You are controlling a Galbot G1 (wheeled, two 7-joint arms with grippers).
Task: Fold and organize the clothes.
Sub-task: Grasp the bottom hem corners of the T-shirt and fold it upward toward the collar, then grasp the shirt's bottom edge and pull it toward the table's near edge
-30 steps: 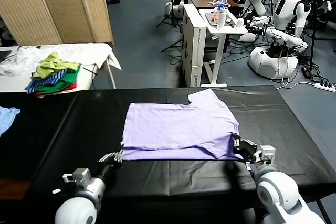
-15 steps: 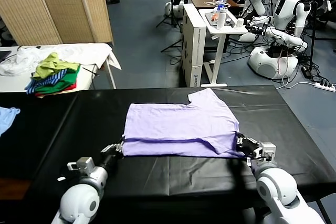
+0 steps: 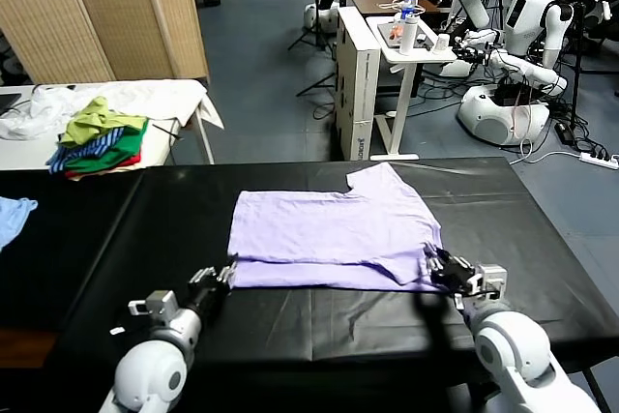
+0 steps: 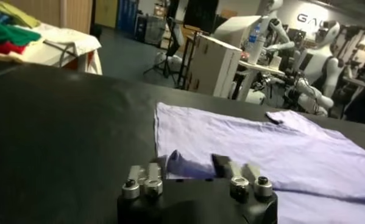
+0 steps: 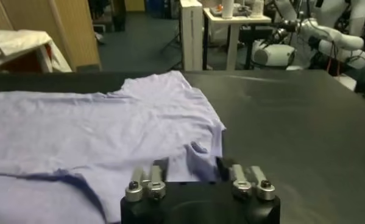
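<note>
From the head view, you see the pale lavender thin-cloth T-shirt lying flat on the black table, its long axis left to right. The left gripper and right gripper sit at its near corners. In the left wrist view, the jaws stand apart around a raised fold. In the right wrist view, the jaws stand apart too, with cloth between them.

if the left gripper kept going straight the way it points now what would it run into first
Most likely the lavender T-shirt: the left gripper stands open with the near folded edge between its fingers, cloth spreading ahead of it.
</note>
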